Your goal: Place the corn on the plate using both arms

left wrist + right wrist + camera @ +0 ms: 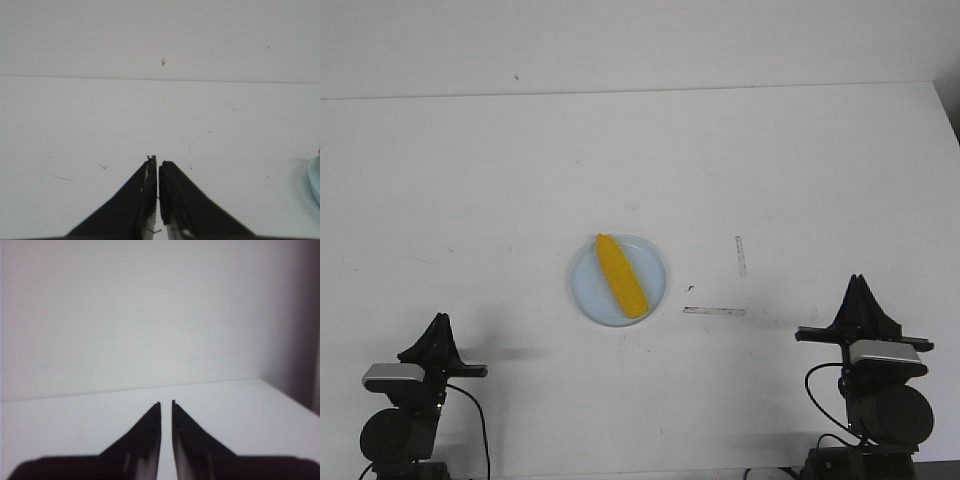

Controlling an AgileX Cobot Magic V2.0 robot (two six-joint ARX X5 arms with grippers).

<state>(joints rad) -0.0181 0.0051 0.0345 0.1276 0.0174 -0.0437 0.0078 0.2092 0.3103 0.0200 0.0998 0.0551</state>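
One corn (620,275) lying on plate (655,277); we see no writing anywhere. Left gripper (158,162) and right gripper (166,404) both closed, empty.

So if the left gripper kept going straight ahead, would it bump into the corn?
Probably not. The left gripper points over bare table toward the far edge; the plate with the corn sits off to its side.
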